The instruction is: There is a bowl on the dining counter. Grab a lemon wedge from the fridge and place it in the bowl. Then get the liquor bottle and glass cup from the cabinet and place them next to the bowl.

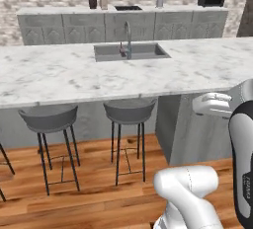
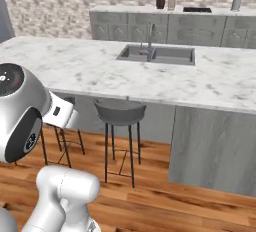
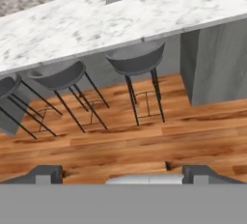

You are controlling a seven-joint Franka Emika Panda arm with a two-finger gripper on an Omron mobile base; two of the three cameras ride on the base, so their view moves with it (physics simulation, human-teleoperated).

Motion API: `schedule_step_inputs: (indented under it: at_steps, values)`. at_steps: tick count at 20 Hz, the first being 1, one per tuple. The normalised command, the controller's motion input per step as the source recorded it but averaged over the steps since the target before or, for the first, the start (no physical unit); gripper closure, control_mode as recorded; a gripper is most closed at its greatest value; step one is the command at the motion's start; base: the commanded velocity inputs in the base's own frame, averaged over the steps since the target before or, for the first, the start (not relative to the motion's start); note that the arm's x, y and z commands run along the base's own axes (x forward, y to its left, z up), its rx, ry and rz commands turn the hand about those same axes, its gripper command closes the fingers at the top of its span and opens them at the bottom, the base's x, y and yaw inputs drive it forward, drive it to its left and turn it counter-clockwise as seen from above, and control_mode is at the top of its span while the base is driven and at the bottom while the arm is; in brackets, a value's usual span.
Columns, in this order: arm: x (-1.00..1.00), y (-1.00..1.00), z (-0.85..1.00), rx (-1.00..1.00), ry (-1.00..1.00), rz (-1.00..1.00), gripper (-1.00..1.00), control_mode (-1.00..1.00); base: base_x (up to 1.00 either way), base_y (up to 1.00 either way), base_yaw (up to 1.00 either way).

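Marble-topped bench (image 1: pixel 59 75) with its sink (image 1: pixel 131 52) spans the room above the stools (image 1: pixel 129 112), while the gripper (image 3: pixel 123 172) hangs spread and empty over the wooden floor (image 3: pixel 144 141), probably carried clear for travel; bowl, fridge and cabinet items lie out of sight.

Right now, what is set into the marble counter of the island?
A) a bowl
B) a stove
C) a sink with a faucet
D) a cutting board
C: a grey sink with a curved faucet sits recessed in the marble counter.
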Motion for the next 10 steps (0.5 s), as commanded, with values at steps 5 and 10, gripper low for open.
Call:
schedule_step_inputs:
  at_steps: [5,10]
  values:
    - [0.00,0.00,0.00,0.00,0.00,0.00,-1.00,1.00,-0.07,-1.00,0.00]
    - [0.00,0.00,0.00,0.00,0.00,0.00,-1.00,1.00,-0.05,-1.00,0.00]
